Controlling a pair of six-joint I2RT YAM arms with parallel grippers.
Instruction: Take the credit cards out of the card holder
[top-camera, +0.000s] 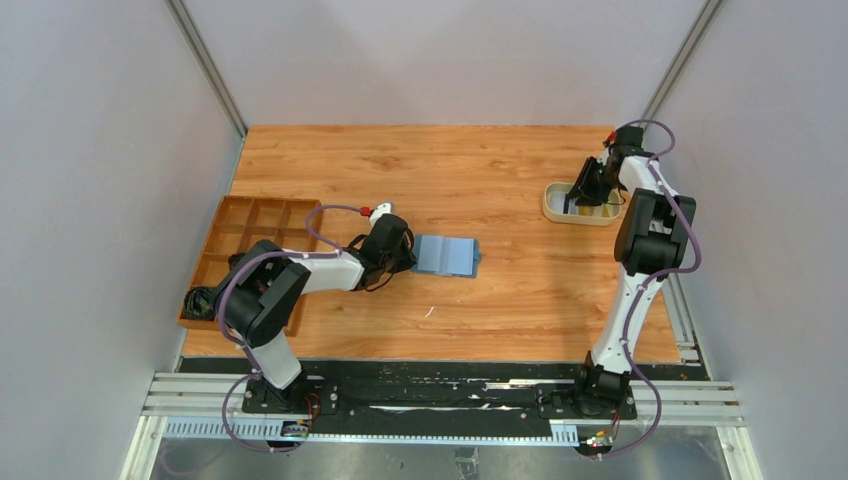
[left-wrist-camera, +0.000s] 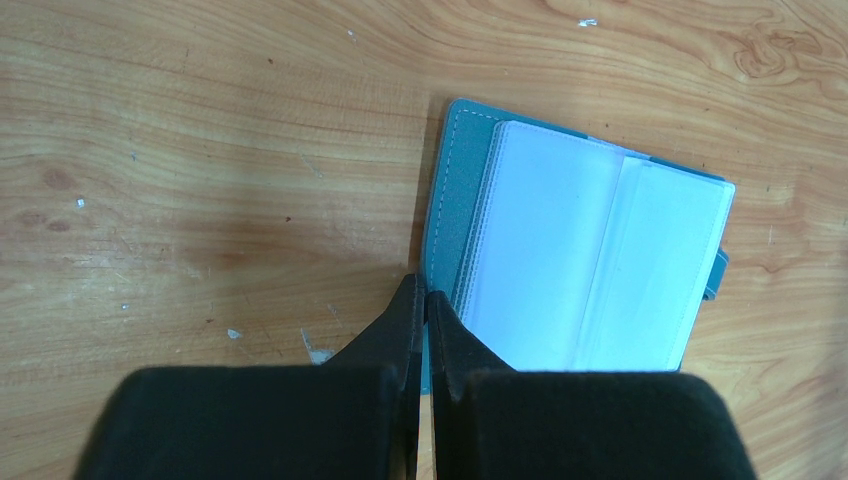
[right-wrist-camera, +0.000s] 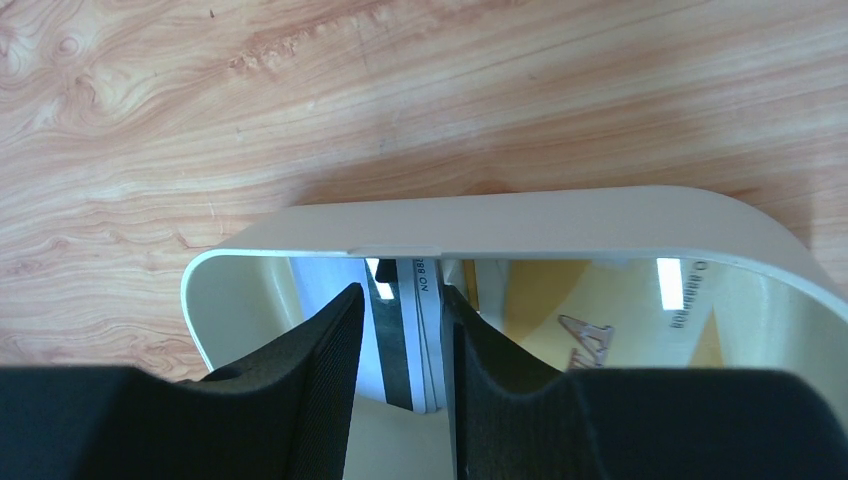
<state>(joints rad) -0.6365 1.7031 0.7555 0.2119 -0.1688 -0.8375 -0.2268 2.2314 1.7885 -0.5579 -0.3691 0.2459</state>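
Cards (right-wrist-camera: 425, 340) in dish (right-wrist-camera: 500, 225), card holder (left-wrist-camera: 580, 260) open

Bare table (top-camera: 520, 290) lies open mid-frame in the top view, between the holder (top-camera: 446, 255) at centre-left and the dish (top-camera: 552, 205) at upper right. The tray (top-camera: 262, 213) blocks the left edge; dish walls hem the right gripper (right-wrist-camera: 402, 294).

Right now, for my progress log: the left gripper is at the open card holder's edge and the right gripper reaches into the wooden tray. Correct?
No. The right gripper reaches into the cream dish, not the wooden tray, which sits at the table's far left; the top external view shows it. The left gripper is indeed at the open card holder's edge.
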